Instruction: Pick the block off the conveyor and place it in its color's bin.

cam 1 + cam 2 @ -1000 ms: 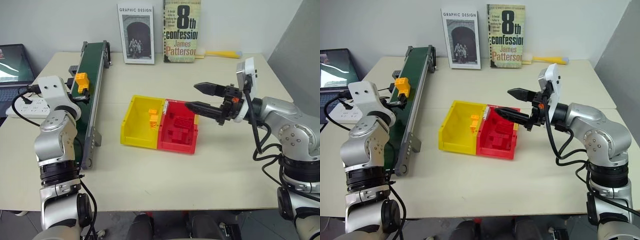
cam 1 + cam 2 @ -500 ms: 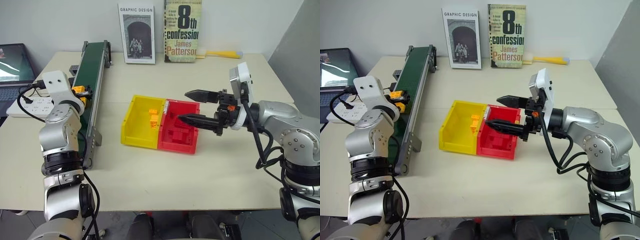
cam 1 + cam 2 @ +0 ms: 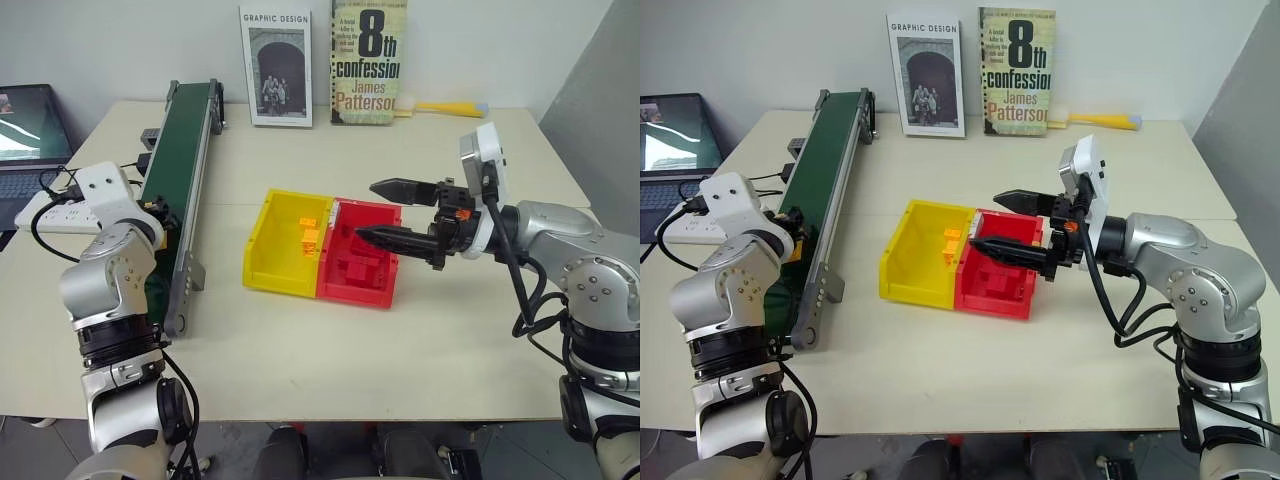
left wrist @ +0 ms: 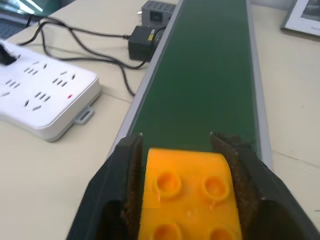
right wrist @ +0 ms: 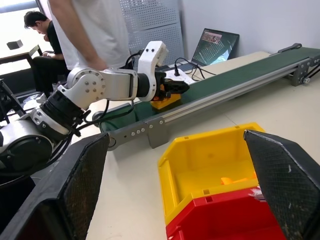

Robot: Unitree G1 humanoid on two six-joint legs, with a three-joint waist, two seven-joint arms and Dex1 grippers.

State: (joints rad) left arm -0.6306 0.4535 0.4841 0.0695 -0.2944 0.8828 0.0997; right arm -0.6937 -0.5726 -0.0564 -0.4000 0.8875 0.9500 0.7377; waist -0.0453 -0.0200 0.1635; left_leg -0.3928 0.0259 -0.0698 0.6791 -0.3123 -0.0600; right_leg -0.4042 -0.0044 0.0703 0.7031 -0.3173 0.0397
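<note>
The orange-yellow studded block lies on the dark green conveyor near its front end. My left gripper is shut on it, one black finger against each side. From the right wrist view, the block shows under that gripper, low over the belt. The yellow bin stands mid-table to the right of the conveyor, with small orange bricks inside. My right gripper hangs open over the red bin, pointing left, with nothing between its fingers.
The red bin touches the yellow bin's right side and holds red bricks. Two books stand at the table's back edge, beside a yellow-handled tool. A power strip, cables and a laptop lie left of the conveyor. A person stands beyond the table.
The block rode down the belt toward me and between my left gripper's open fingers. The gripper then sank a little and shut on it. My right arm has moved a little to the left and toward me.
</note>
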